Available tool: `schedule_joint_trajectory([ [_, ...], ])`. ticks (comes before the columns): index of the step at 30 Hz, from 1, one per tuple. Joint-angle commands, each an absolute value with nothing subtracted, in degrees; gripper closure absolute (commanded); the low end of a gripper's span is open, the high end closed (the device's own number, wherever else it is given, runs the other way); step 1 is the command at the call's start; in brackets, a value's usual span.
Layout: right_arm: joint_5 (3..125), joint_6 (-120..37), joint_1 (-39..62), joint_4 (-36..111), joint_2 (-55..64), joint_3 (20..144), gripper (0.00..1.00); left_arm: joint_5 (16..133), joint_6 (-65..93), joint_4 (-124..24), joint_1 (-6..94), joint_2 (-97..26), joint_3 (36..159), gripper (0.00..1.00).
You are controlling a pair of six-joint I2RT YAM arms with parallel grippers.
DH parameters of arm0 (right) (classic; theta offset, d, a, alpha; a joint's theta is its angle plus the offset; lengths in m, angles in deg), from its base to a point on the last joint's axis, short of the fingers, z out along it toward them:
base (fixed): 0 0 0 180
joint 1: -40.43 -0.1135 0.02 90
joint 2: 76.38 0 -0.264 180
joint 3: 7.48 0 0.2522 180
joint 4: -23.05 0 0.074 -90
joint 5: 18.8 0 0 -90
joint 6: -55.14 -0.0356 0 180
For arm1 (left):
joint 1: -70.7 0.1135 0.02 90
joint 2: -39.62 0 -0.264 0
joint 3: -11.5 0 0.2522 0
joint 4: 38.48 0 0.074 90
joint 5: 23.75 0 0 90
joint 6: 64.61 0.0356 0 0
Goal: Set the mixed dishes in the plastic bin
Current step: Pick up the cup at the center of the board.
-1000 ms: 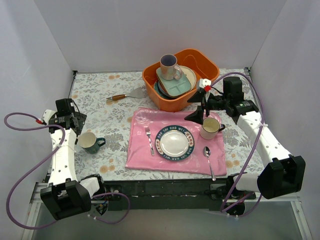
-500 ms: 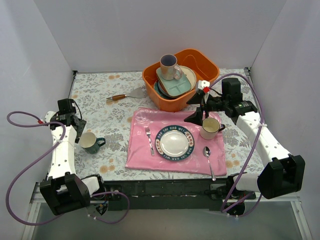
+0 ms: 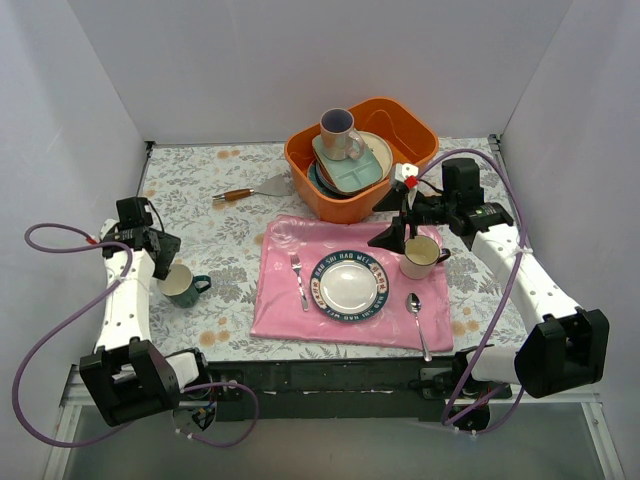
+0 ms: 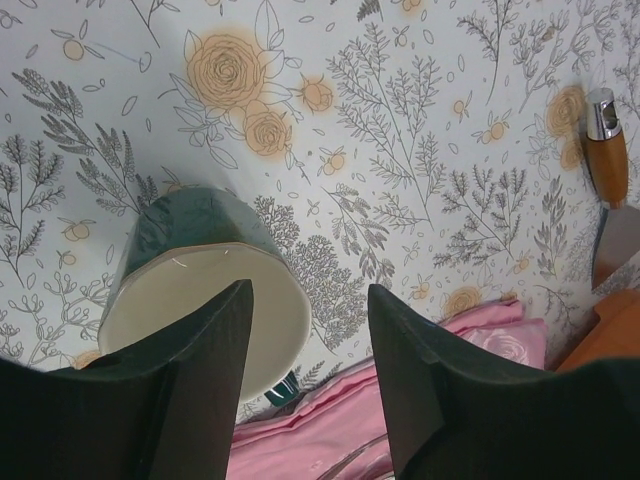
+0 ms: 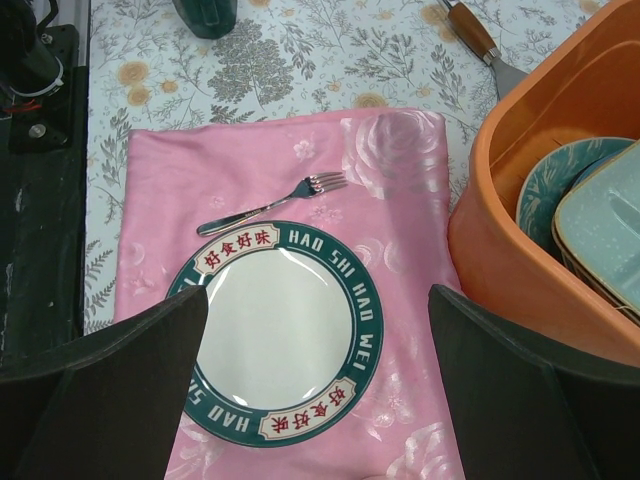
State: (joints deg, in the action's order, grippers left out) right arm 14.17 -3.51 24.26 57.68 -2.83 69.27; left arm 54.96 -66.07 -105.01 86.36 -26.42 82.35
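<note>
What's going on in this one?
Most dishes are already in the orange bin: stacked plates with a lavender-lined mug on top. The left gripper hangs open by the dark green mug on the table, not gripping it. The right gripper is open and empty over the pink mat, beside the bin.

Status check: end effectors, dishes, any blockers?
Left end effector open over dark green mug, mug on table. Right end effector open, empty, above pink placemat. Orange bin holds plates, lavender-lined mug. No obstruction seen.
</note>
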Motion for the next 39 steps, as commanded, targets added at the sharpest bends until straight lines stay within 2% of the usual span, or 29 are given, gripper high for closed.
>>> schedule_joint_trajectory([
  [1,13.4,-3.0,24.1,57.4,-3.0,69.6,0.01,57.7,-68.0,-103.8,86.8,-27.3,79.9,0.52],
  [6,13.5,-3.0,24.0,57.5,-3.2,69.5,0.01,56.8,-67.8,-102.5,86.7,-28.0,77.2,0.59],
  [8,13.5,-3.0,24.0,57.6,-3.3,69.5,0.01,56.6,-67.3,-101.8,86.8,-28.4,77.0,0.66],
  [9,13.5,-3.0,24.0,57.6,-3.3,69.6,0.01,56.6,-67.0,-101.6,86.8,-28.6,77.0,0.74],
  [11,13.5,-3.0,24.0,57.8,-3.4,69.5,0.01,56.2,-66.2,-101.1,86.8,-29.1,77.3,0.83],
  [12,13.5,-3.0,24.0,57.7,-3.4,69.6,0.01,56.2,-66.1,-101.1,86.8,-29.3,77.5,0.92],
  [14,13.6,-2.9,24.0,57.7,-3.4,69.6,0.01,56.4,-65.6,-100.8,86.7,-29.6,77.8,1.0],
  [23,13.4,-1.6,23.7,59.0,-3.2,70.8,0.01,60.1,-65.6,-101.7,86.7,-27.9,83.8,1.0],
  [31,13.1,9.8,19.9,67.2,-0.8,76.9,0.02,72.2,-71.5,-102.2,86.2,-26.9,92.7,1.0],
  [35,16.7,15.4,16.8,70.2,0.7,81.1,0.01,73.5,-74.1,-101.6,82.9,-27.9,96.6,1.0],
  [39,20.5,20.0,12.6,72.1,2.3,85.3,0.01,72.1,-78.4,-100.1,74.8,-29.2,99.4,1.0],
])
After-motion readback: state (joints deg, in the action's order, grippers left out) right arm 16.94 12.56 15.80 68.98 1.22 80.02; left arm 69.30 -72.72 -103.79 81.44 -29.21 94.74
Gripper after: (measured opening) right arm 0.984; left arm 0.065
